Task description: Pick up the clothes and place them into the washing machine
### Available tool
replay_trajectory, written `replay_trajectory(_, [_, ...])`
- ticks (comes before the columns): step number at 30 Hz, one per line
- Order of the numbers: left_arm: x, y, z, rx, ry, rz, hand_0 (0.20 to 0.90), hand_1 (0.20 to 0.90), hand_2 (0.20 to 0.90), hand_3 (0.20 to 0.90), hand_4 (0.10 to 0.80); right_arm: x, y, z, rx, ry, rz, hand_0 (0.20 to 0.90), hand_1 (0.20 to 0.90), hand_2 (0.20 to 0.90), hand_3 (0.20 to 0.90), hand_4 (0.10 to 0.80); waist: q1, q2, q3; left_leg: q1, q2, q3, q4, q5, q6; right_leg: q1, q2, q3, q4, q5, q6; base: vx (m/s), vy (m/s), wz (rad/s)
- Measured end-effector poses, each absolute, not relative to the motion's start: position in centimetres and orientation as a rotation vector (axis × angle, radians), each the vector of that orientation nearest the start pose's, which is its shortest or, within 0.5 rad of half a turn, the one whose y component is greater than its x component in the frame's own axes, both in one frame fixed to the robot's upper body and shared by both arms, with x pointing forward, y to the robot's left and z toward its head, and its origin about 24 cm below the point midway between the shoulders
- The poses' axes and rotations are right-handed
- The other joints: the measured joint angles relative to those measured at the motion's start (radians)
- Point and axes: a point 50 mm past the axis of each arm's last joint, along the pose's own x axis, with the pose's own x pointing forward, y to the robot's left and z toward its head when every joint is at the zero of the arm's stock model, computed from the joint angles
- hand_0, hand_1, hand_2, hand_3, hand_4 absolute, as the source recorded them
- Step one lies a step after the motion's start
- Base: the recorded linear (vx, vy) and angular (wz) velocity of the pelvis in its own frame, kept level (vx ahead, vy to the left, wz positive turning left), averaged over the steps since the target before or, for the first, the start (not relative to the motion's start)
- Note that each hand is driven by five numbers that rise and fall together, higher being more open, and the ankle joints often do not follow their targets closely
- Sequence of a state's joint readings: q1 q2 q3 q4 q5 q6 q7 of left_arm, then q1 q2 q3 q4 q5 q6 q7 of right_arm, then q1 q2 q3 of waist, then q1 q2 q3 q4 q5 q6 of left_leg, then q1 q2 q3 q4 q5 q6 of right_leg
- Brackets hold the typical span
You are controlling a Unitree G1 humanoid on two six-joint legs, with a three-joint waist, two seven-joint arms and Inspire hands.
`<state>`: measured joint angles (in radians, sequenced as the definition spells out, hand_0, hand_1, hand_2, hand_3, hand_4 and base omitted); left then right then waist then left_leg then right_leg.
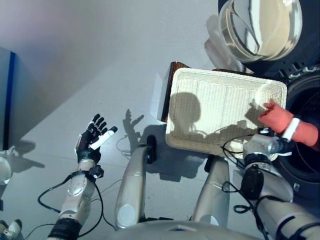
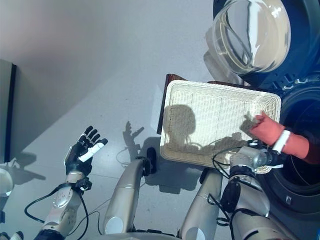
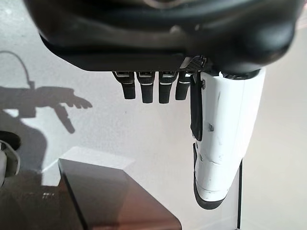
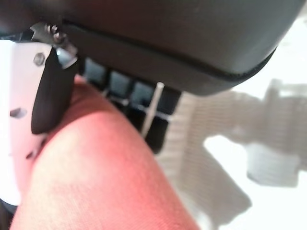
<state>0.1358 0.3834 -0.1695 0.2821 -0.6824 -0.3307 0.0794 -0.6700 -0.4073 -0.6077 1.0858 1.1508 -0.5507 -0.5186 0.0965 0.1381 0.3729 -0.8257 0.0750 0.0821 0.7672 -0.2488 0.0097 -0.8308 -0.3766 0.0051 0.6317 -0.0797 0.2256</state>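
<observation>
A salmon-red cloth (image 1: 276,119) is held in my right hand (image 1: 290,128) at the right rim of the empty white wicker basket (image 1: 220,110), next to the washing machine's dark opening (image 1: 306,145). In the right wrist view the cloth (image 4: 96,172) lies against the palm, with the white-covered thumb (image 4: 19,120) and the curled fingers (image 4: 120,86) round it. The basket rests on the dark brown box (image 1: 171,75). My left hand (image 1: 92,139) is open and empty, raised over the floor at the lower left; its straight fingers (image 3: 148,88) show in the left wrist view.
The machine's round glass door (image 1: 260,25) stands open above the basket. A grey panel with a blue edge (image 1: 7,100) stands at the far left, with a white object (image 1: 2,170) below it. Grey floor lies between my left hand and the box.
</observation>
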Motion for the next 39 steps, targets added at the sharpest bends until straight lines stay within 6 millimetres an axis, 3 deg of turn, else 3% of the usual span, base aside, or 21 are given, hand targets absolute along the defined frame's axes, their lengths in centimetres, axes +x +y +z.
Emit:
replay_trajectory(4, [19.7,22.3,-2.4,-0.264,0.172,0.149,0.900,0.900,0.900,0.900,0.800,26.8,-39.6,7.0,1.203,-0.370,-1.505,0.200,0.200,0.200,0.200,0.300,0.005,0.040,-0.026,-0.005,-0.004,0.002,0.000,0.007,-0.017,-0.030,0.008,0.023,0.017,0.003,-0.004,0.029,0.016,-0.10])
replay_trajectory(8, [19.6,21.6,-2.5,-0.271,0.184,0.108,0.900,0.900,0.900,0.900,0.800,25.8,-41.8,9.3,1.255,-0.458,-1.581,0.200,0.200,0.200,0.200,0.300,-0.001,0.060,-0.039,-0.004,-0.004,0.012,-0.003,-0.005,-0.012,-0.055,0.009,0.043,0.036,-0.011,-0.008,-0.007,0.016,-0.09])
replay_trajectory(11, [19.6,21.5,-2.1,-0.280,0.166,0.096,0.900,0.900,0.900,0.900,0.800,24.8,-43.1,10.3,1.275,-0.498,-1.634,0.200,0.200,0.200,0.200,0.300,0.002,0.071,-0.046,-0.004,-0.006,0.012,-0.001,0.003,-0.025,-0.066,0.011,0.052,0.046,-0.008,-0.009,-0.001,0.010,-0.05])
replay_trajectory(20, [19.2,21.5,-2.2,-0.312,0.180,0.107,0.900,0.900,0.900,0.900,0.800,23.3,-45.0,12.5,1.319,-0.569,-1.705,0.200,0.200,0.200,0.200,0.300,0.000,0.102,-0.066,-0.007,-0.007,0.018,-0.004,-0.008,-0.029,-0.094,0.010,0.065,0.070,-0.021,-0.002,0.011,0.014,-0.02])
replay_trajectory(23, [19.1,21.4,-1.9,-0.320,0.169,0.103,0.900,0.900,0.900,0.900,0.800,23.3,-45.1,13.2,1.343,-0.604,-1.722,0.208,0.208,0.208,0.208,0.306,0.000,0.106,-0.069,-0.021,-0.005,0.019,-0.002,-0.013,-0.027,-0.113,0.012,0.066,0.077,-0.034,-0.014,0.000,0.000,0.00])
replay_trajectory(24, [19.1,21.4,-1.9,-0.320,0.171,0.103,0.900,0.900,0.900,0.900,0.800,23.3,-45.1,13.2,1.348,-0.606,-1.725,0.313,0.313,0.313,0.313,0.380,0.003,0.106,-0.069,-0.022,-0.005,0.019,-0.001,-0.010,-0.033,-0.116,0.015,0.070,0.077,-0.033,-0.015,-0.084,0.013,-0.05])
replay_trajectory(25, [19.1,21.5,-2.0,-0.321,0.172,0.105,0.900,0.900,0.900,0.900,0.800,23.4,-45.0,13.3,1.348,-0.613,-1.723,0.900,0.900,0.900,0.900,0.800,0.002,0.106,-0.069,-0.022,-0.003,0.020,-0.002,-0.014,-0.032,-0.118,0.016,0.072,0.077,-0.033,-0.015,0.007,0.005,-0.10])
replay_trajectory(29, [19.1,21.5,-1.9,-0.338,0.170,0.111,0.900,0.900,0.900,0.900,0.800,23.4,-45.0,13.4,1.347,-0.617,-1.717,0.900,0.900,0.900,0.900,0.800,0.001,0.106,-0.069,-0.021,0.000,0.017,0.001,-0.019,-0.037,-0.122,0.022,0.072,0.082,-0.025,-0.007,0.002,0.002,-0.06])
replay_trajectory(31, [19.1,21.5,-1.9,-0.341,0.170,0.113,0.900,0.900,0.900,0.900,0.800,23.5,-44.9,13.3,1.346,-0.615,-1.715,0.900,0.900,0.900,0.900,0.800,-0.001,0.106,-0.069,-0.020,0.002,0.016,0.000,-0.025,-0.034,-0.118,0.022,0.068,0.079,-0.037,-0.019,-0.036,0.001,0.00])
replay_trajectory(33, [19.2,21.5,-1.9,-0.345,0.169,0.114,0.900,0.900,0.900,0.900,0.800,23.5,-44.9,13.4,1.345,-0.617,-1.711,0.900,0.900,0.900,0.900,0.800,0.000,0.105,-0.069,-0.020,0.001,0.013,0.000,-0.023,-0.038,-0.119,0.024,0.070,0.080,-0.026,-0.006,0.000,0.000,0.00])
replay_trajectory(34, [19.1,21.5,-2.0,-0.345,0.171,0.116,0.900,0.900,0.900,0.900,0.800,23.6,-44.8,13.3,1.333,-0.607,-1.711,0.900,0.900,0.900,0.900,0.800,0.000,0.105,-0.069,-0.020,0.001,0.012,-0.002,-0.023,-0.038,-0.117,0.024,0.069,0.076,-0.032,-0.016,0.000,0.000,0.00])
replay_trajectory(39, [19.1,21.5,-2.0,-0.347,0.172,0.114,0.900,0.900,0.900,0.900,0.800,23.7,-44.7,12.5,1.299,-0.559,-1.695,0.900,0.900,0.900,0.900,0.800,-0.004,0.104,-0.068,-0.003,0.000,0.002,-0.020,-0.012,-0.039,-0.082,0.025,0.055,0.046,-0.016,-0.005,-0.002,-0.007,0.03])
